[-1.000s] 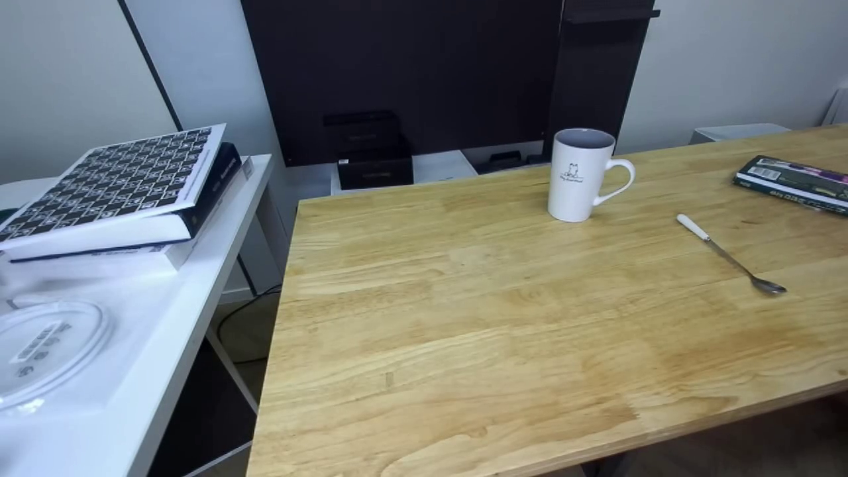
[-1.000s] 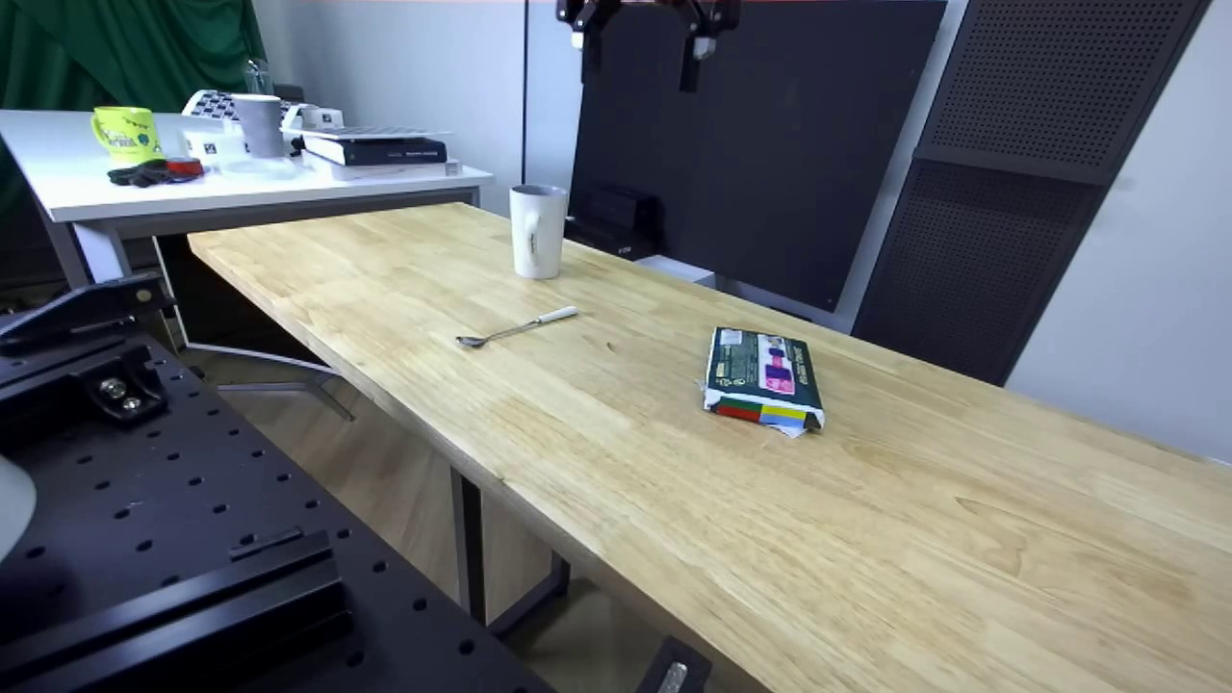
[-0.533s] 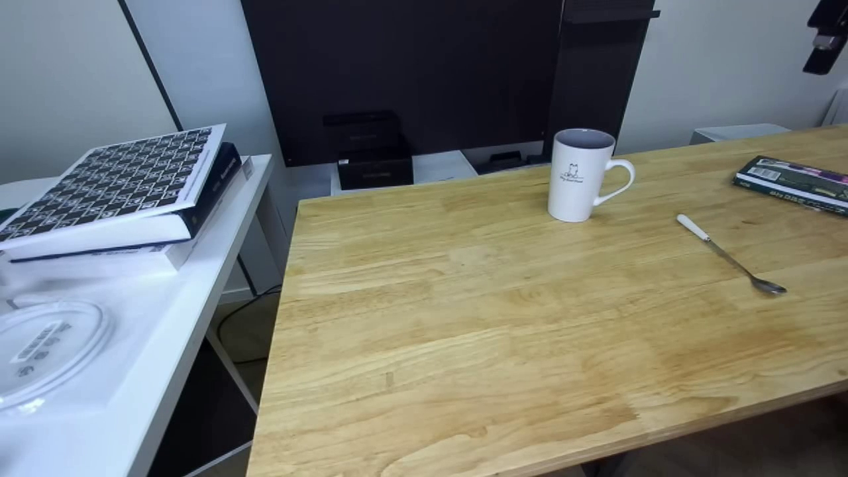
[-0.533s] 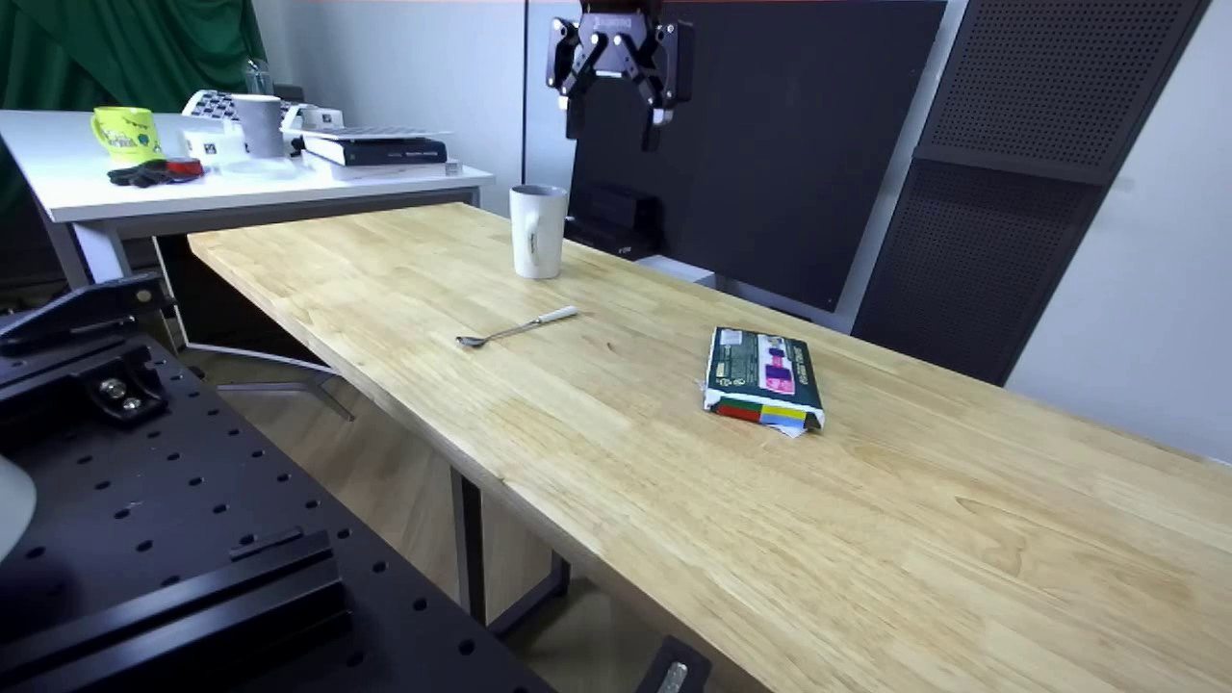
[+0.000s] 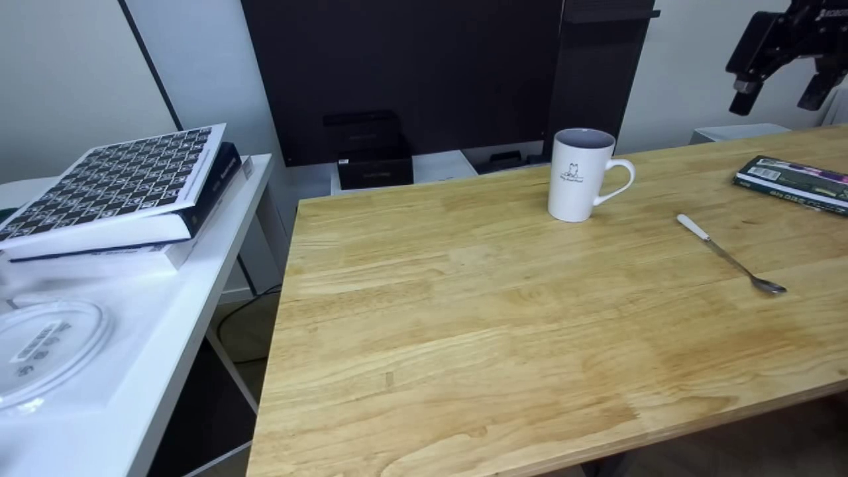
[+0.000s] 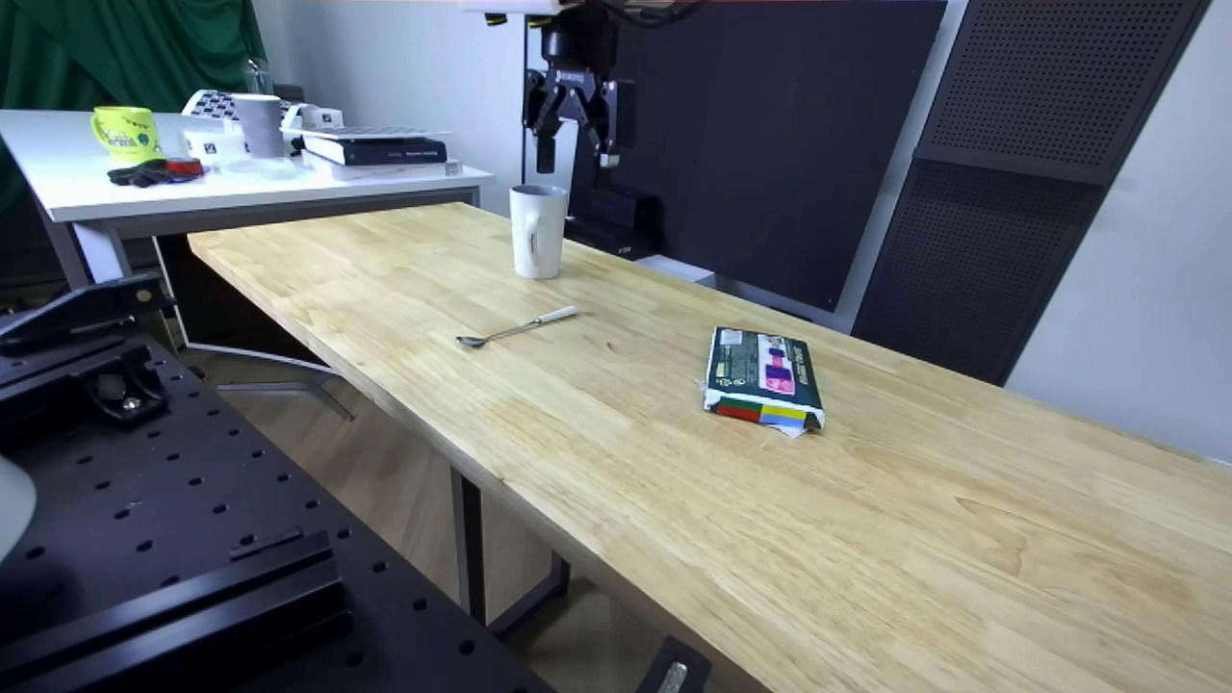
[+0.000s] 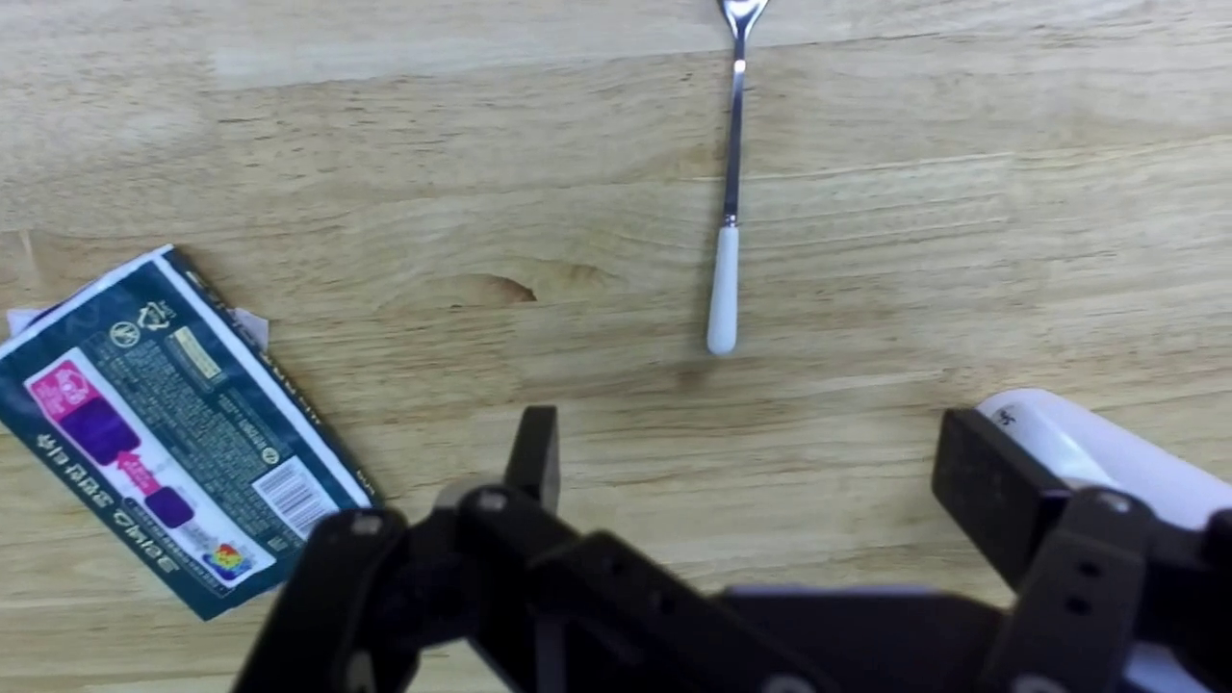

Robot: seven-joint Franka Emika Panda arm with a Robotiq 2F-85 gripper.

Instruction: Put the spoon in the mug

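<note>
The gripper (image 5: 776,106) is positioned above the table (image 5: 464,318). The fingers (image 7: 535,462) are spread apart. The spoon (image 7: 732,178) lies on the table, outside the mug (image 5: 578,189); in the wrist view, its white end faces the gap between the fingers. The mug stands upright; one finger partly covers it in the wrist view. Its grey inner wall shows in an exterior view; its inside base is hidden. The pack (image 7: 173,452) lies toward the opposite finger; contents cannot be determined. A yellow cup (image 6: 127,135) stands well apart from the fingers, interior hidden.
</note>
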